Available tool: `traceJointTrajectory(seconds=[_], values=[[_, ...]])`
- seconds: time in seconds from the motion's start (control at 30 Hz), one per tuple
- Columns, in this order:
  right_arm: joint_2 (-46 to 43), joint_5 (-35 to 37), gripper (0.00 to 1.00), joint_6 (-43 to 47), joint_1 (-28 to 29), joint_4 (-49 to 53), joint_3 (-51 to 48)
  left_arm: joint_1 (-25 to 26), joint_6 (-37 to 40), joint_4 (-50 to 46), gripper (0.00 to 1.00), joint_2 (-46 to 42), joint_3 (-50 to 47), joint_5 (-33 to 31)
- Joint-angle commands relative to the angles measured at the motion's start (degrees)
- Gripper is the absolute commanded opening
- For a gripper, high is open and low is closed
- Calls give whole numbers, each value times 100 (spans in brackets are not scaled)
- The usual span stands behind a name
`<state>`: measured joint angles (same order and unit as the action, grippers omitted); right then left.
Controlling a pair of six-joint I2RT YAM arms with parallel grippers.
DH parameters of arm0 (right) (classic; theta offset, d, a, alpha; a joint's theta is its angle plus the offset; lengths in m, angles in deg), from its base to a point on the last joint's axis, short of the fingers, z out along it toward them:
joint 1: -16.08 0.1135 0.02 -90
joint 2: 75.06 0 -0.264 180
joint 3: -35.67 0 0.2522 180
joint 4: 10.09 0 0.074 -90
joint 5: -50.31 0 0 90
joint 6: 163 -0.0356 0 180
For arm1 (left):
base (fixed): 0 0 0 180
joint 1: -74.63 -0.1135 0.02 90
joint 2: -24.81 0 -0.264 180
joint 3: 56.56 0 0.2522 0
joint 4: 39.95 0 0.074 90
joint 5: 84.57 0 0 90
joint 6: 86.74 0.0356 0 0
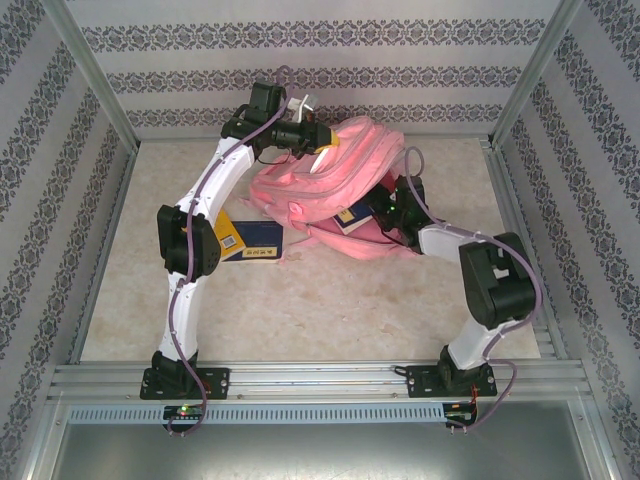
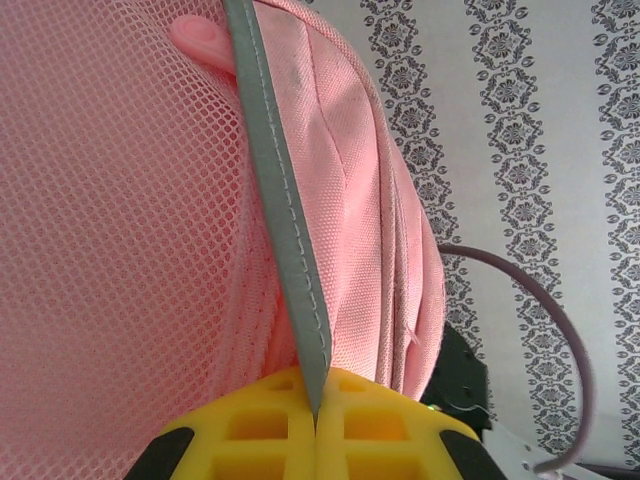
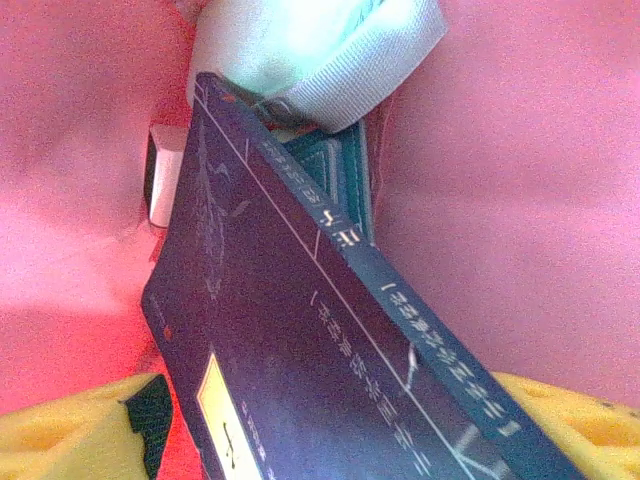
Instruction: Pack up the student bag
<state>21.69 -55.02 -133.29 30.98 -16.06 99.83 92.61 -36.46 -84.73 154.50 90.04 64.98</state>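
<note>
The student bag (image 1: 345, 180) lies in the far middle part of the worktop (image 1: 300, 320). It is large, pink and crumpled, and its opening is turned toward the right arm. In the left wrist view its side is of pink mesh (image 2: 120, 250), and a grey trim strip (image 2: 285, 230) runs down along the mesh. A small pink zip tab (image 2: 205, 42) lies at the top of this strip.

The left hand (image 1: 325, 140) is at the far upper edge of the bag. Its yellow fingers (image 2: 250, 430) are clenched together on the lower end of the grey trim strip, so the left hand (image 2: 318, 395) is grasping the bag by this strip.

The right hand (image 1: 385, 215) reaches into the opening of the bag from the right side. A dark blue book (image 3: 300, 330) with pale printed lines and a yellow label stands tilted between its fingers, inside the pink lining. The fingers of the right hand (image 3: 325, 400) stand wide apart, and a narrow pink gap shows between the left finger and the edge of the book, so this hand is released. A white strap (image 3: 330, 50) hangs above the far end of the book.

A second dark blue book (image 1: 255, 238) with a yellow label lies flat on the worktop, just left of the bag, and a yellow book partly covers it. Walls with patterned wallpaper (image 1: 300, 40) stand around the worktop.
</note>
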Motion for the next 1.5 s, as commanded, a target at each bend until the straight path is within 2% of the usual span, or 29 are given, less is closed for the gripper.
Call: traceJointTrajectory(seconds=[0.0,0.23,0.43,0.63,0.8,0.9,1.03,1.1,1.2,1.33,1.47], values=[[-277,445,80,328,56,1006,9,-88,57,387,0,-340,179,35],[-692,744,81,474,17,1594,-196,-97,137,247,0,-326,179,-66],[-1688,855,81,441,-115,1404,-781,-75,174,179,0,-330,60,-138],[-3209,1027,78,493,-131,1476,-1489,120,378,56,0,-340,-196,-351],[-4741,1445,74,497,-67,2013,-2077,334,418,247,1,-326,-714,-569],[-5367,1530,73,468,-57,2336,-2306,450,374,451,2,-296,-1033,-635],[-5833,1502,73,565,-40,2505,-2446,603,240,782,11,-299,-1480,-685],[-5848,1437,72,800,44,2612,-2318,621,-3,1127,25,-421,-1849,-638],[-5763,1454,71,1227,298,2727,-2035,581,302,959,42,-956,-2312,-1070],[-5595,1505,66,1801,701,2562,-1839,306,558,863,53,-2024,-3211,-1588],[-5075,1474,63,2298,1286,2449,-1510,-251,430,984,54,-3182,-4554,-2084]])
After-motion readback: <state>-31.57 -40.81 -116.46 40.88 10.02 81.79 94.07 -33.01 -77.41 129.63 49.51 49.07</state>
